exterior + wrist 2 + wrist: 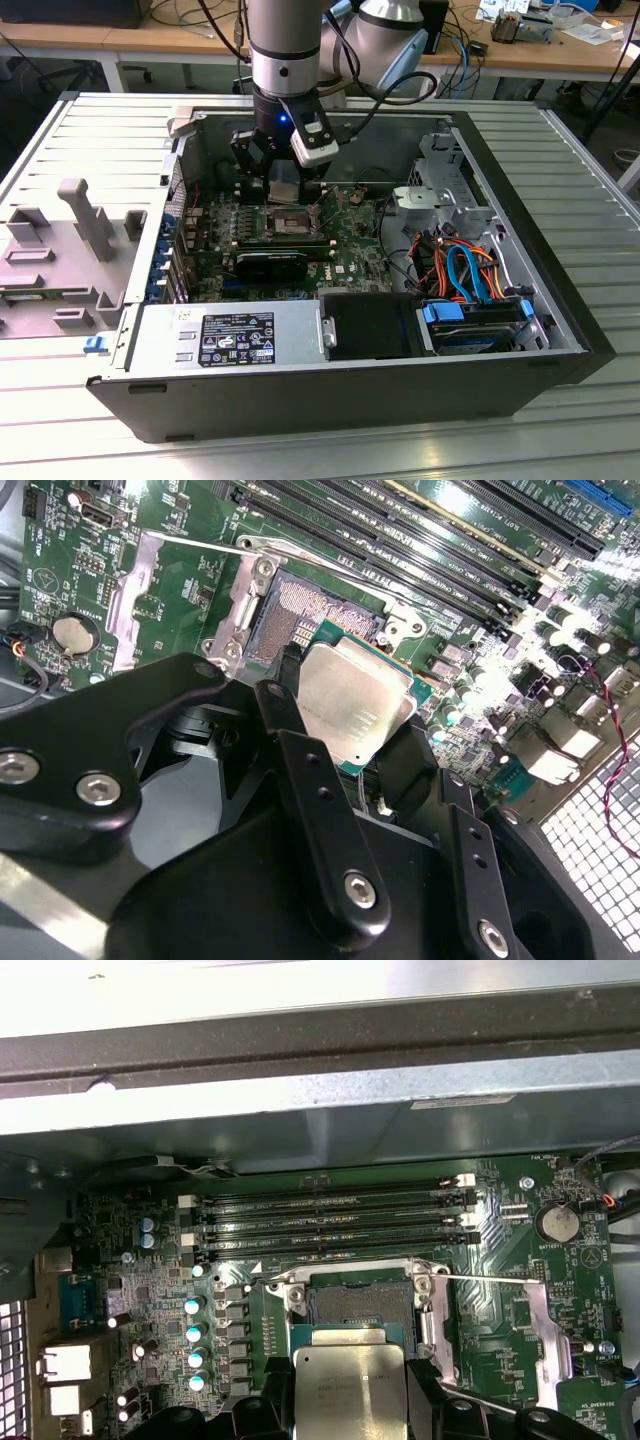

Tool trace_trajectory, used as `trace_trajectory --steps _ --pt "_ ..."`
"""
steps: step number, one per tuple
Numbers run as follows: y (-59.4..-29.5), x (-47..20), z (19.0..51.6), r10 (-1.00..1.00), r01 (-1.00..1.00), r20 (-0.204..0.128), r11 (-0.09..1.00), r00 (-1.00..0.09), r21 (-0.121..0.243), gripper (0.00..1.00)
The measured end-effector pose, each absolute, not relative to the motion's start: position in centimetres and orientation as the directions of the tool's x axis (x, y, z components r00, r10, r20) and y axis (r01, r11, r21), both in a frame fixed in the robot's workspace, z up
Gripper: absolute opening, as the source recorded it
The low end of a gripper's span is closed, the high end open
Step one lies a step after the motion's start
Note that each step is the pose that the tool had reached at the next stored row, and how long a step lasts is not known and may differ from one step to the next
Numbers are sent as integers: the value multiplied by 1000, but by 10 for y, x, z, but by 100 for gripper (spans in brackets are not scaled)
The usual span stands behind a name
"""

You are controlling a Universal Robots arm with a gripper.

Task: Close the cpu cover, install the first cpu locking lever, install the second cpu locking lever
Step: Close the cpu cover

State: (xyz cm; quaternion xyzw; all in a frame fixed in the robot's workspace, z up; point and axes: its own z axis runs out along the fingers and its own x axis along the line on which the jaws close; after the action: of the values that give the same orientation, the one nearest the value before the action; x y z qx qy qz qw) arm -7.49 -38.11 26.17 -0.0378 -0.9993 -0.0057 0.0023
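Clasping silver chip point(355, 705) in both wrist views, hand point(350, 712) seemingly over open socket point(300, 615).

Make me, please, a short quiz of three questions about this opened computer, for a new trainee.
1. True or false: the cpu cover lies closed over the socket.
2. What does the gripper hold? A) a memory stick B) the processor chip C) a screwdriver
3. Fill in: in the exterior view, the blue and orange cables lie on the view's ___ of the socket.

Key: 1 false, the cover is swung open beside the socket; 2 B; 3 right.
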Motion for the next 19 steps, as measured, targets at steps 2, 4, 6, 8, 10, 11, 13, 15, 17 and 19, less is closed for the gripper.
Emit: trace_trajectory --steps 2,4,6,8,10,11,13,15,17,19 --pt "-381 -75 262 77 77 5 997 -997 10 55" --pt "-381 -75 262 82 82 5 997 -997 9 55" --pt "-381 -75 261 86 86 5 996 -996 9 55" --pt "-381 -75 261 90 90 5 996 -996 8 55" --pt "-381 -75 261 97 97 5 995 -995 7 55" --pt "-381 -75 261 98 98 5 995 -995 6 55" --pt "-381 -75 261 104 104 4 995 -995 5 55" --pt "-381 -75 261 108 108 4 994 -994 5 55" --pt "-381 -75 261 115 115 4 993 -993 4 55" --pt "-381 -75 261 122 122 4 993 -993 4 55"
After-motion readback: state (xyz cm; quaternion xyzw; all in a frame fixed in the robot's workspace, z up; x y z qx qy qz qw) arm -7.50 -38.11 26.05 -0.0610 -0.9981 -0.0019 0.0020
